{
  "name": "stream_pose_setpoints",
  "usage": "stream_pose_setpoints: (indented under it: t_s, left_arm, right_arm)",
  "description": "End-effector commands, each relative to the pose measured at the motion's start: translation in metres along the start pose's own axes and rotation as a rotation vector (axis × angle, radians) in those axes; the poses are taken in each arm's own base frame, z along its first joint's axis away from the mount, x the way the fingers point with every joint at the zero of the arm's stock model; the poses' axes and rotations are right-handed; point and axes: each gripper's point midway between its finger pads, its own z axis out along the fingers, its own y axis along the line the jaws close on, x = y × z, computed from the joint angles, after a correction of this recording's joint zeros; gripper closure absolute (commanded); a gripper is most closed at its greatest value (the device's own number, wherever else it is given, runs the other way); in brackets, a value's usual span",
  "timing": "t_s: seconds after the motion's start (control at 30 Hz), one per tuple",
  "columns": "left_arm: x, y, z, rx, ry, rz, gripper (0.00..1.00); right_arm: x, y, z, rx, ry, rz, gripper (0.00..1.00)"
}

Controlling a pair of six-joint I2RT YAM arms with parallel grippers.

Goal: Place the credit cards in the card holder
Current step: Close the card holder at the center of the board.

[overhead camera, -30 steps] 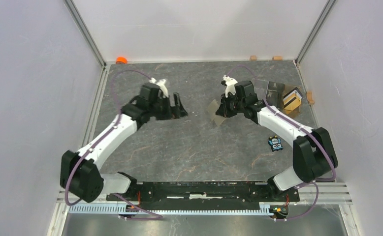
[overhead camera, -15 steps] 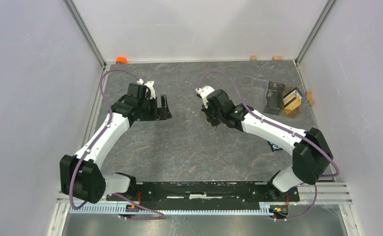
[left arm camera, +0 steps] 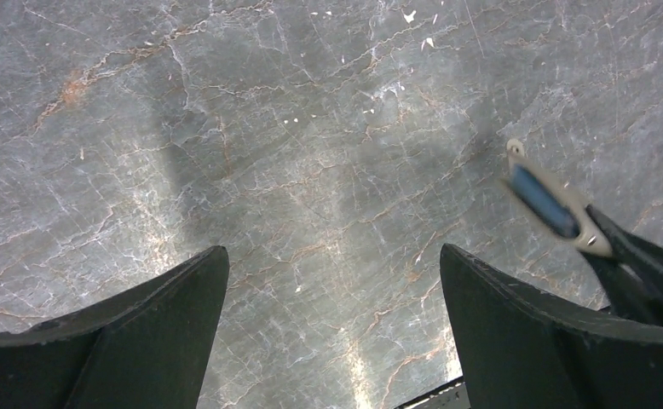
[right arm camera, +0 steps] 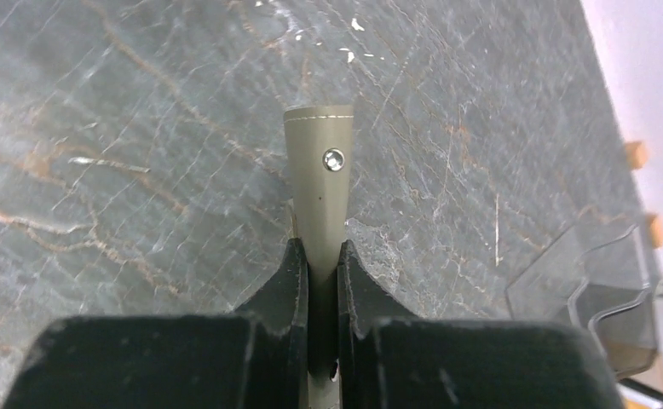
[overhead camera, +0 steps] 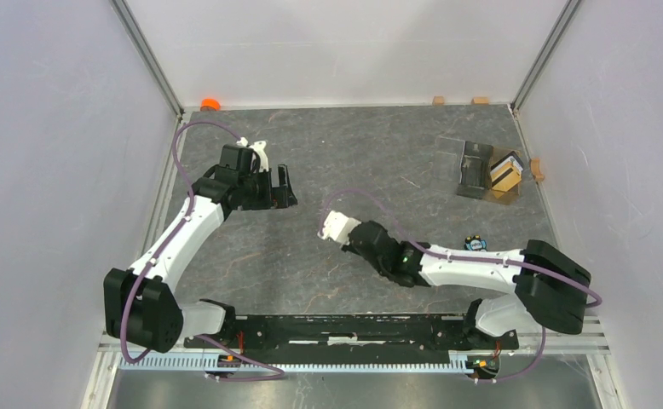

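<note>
My right gripper pinches the flat olive-khaki card holder by one thin edge, so it may twist loose; the left gripper gapes wide, empty.

Broad open lane across the back and middle; near half and right side obstructed.

Bare desk runs wide between the spread left end effector and the clear plastic box near the right wall. The right arm lies low across the near half and bars it. The right end effector is clamped on the card holder, which juts ahead. A small blue-and-black object sits just beside that arm. Only desk shows between the left jaws.
</note>
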Motion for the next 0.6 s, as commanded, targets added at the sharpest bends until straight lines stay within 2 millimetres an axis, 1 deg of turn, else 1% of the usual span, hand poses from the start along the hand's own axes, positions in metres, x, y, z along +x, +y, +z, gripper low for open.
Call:
stream_pose_setpoints:
  t_s: [0.0, 0.03, 0.07, 0.1, 0.17, 0.2, 0.27, 0.33, 0.37, 0.43, 0.47, 0.57]
  left_arm:
    - [-0.004, -0.008, -0.002, 0.055, -0.024, 0.043, 0.0]
    - [-0.003, -0.012, -0.002, 0.08, -0.022, 0.045, 0.0]
    - [-0.001, -0.016, -0.001, 0.107, -0.018, 0.045, 0.0]
    - [0.0, -0.02, -0.001, 0.13, -0.013, 0.045, 0.0]
    - [0.005, -0.03, 0.0, 0.178, 0.004, 0.041, 0.0]
    - [0.007, -0.036, 0.001, 0.198, 0.013, 0.039, 0.0]
    - [0.011, -0.047, 0.002, 0.23, 0.023, 0.035, 0.0]
    - [0.015, -0.059, 0.004, 0.256, 0.025, 0.02, 0.0]
    - [0.017, -0.066, 0.005, 0.276, 0.024, 0.011, 0.0]
    - [0.021, -0.08, 0.011, 0.316, 0.017, -0.006, 0.0]
    - [0.02, -0.086, 0.014, 0.335, 0.007, -0.014, 0.0]
    - [0.025, -0.102, 0.024, 0.378, 0.003, -0.023, 0.01]
  right_arm:
    - [-0.022, 0.0, -0.005, 0.097, -0.077, -0.138, 1.0]
    - [-0.021, 0.007, -0.006, 0.079, -0.063, -0.152, 0.95]
    - [-0.018, 0.014, -0.007, 0.059, -0.043, -0.149, 0.84]
    - [-0.018, 0.021, -0.01, 0.034, -0.036, -0.134, 0.69]
    - [-0.017, 0.035, -0.017, -0.035, -0.035, -0.098, 0.51]
    - [-0.018, 0.042, -0.021, -0.073, -0.043, -0.072, 0.45]
    - [-0.013, 0.05, -0.034, -0.139, -0.036, 0.001, 0.33]
    - [-0.011, 0.05, -0.044, -0.154, -0.038, 0.108, 0.25]
    - [-0.008, 0.049, -0.049, -0.146, -0.024, 0.165, 0.23]
    - [-0.007, 0.045, -0.056, -0.126, 0.005, 0.302, 0.21]
    - [-0.007, 0.047, -0.06, -0.133, 0.018, 0.366, 0.21]
    - [-0.008, 0.06, -0.07, -0.201, 0.038, 0.518, 0.19]
